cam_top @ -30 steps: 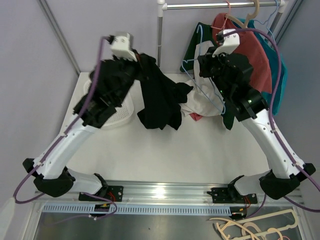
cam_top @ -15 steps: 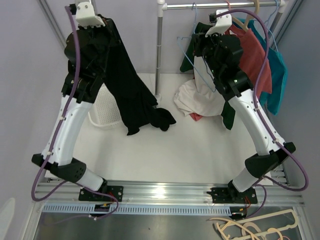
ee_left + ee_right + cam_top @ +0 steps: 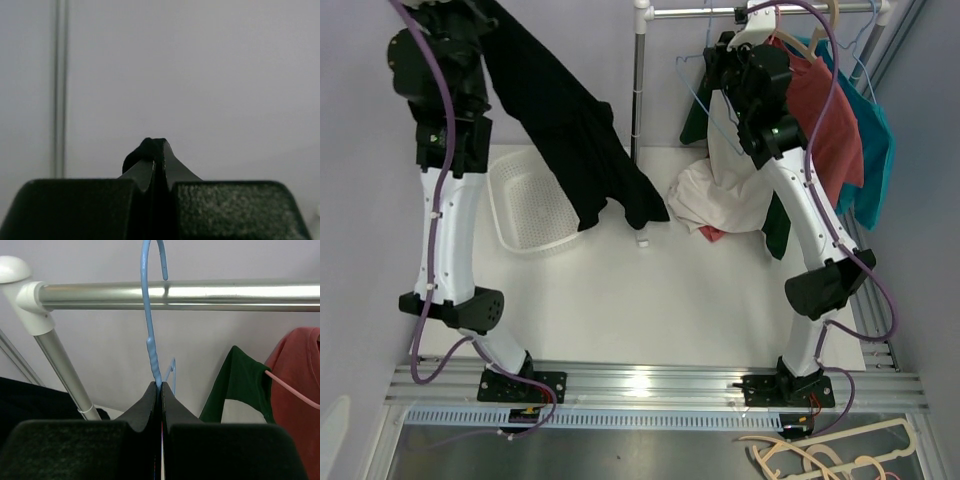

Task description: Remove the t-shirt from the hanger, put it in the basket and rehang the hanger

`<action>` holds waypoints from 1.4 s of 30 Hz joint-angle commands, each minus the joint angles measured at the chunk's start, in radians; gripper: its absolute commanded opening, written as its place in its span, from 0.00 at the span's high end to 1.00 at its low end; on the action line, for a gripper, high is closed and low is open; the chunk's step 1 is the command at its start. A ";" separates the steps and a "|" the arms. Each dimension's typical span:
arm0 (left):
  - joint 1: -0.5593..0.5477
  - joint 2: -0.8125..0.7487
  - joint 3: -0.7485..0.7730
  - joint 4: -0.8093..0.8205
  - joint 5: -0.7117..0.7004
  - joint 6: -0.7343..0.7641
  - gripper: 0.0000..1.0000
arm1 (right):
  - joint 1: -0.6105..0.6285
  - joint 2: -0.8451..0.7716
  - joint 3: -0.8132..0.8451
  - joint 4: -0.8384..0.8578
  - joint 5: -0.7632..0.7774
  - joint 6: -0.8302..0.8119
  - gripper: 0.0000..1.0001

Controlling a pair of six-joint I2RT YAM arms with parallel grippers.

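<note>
Top external shows the black t-shirt [image 3: 570, 140] hanging down and rightward from the left gripper [image 3: 154, 150], which pinches its fabric tight. The right gripper [image 3: 160, 387] clamps the blue hanger [image 3: 149, 335] at its neck, the hook rising directly above the fingers across the rail [image 3: 225, 292].

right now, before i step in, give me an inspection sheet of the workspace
surface: white table, no spill seen
job's things: black t-shirt is off the blue hanger and hangs over the table
clutter: white basket, white cloth heap, spare hangers below the near edge
grippers: left gripper shut on the black t-shirt; right gripper shut on the blue hanger
cables: purple cables run along both arms
surroundings: metal rail with hung garments; grey walls
</note>
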 commanded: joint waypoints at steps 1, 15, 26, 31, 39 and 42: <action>0.069 -0.082 -0.044 0.102 0.012 -0.017 0.99 | -0.012 0.017 0.066 0.045 -0.029 0.007 1.00; 0.102 -0.323 -0.748 0.231 -0.086 -0.109 0.99 | -0.034 -0.027 -0.116 0.090 -0.070 0.064 1.00; 0.102 -0.229 -0.964 0.031 -0.082 -0.322 0.99 | -0.034 -0.125 -0.254 0.082 -0.088 0.090 0.69; 0.102 -0.142 -0.901 -0.186 -0.106 -0.515 0.93 | -0.034 -0.190 -0.267 0.044 -0.093 0.037 0.37; 0.103 0.103 -0.695 -0.574 -0.094 -0.649 0.46 | -0.083 -0.326 -0.213 -0.122 -0.059 -0.016 0.15; 0.103 0.085 -0.786 -0.499 -0.050 -0.672 0.09 | -0.116 -0.355 -0.196 -0.153 -0.010 -0.037 0.10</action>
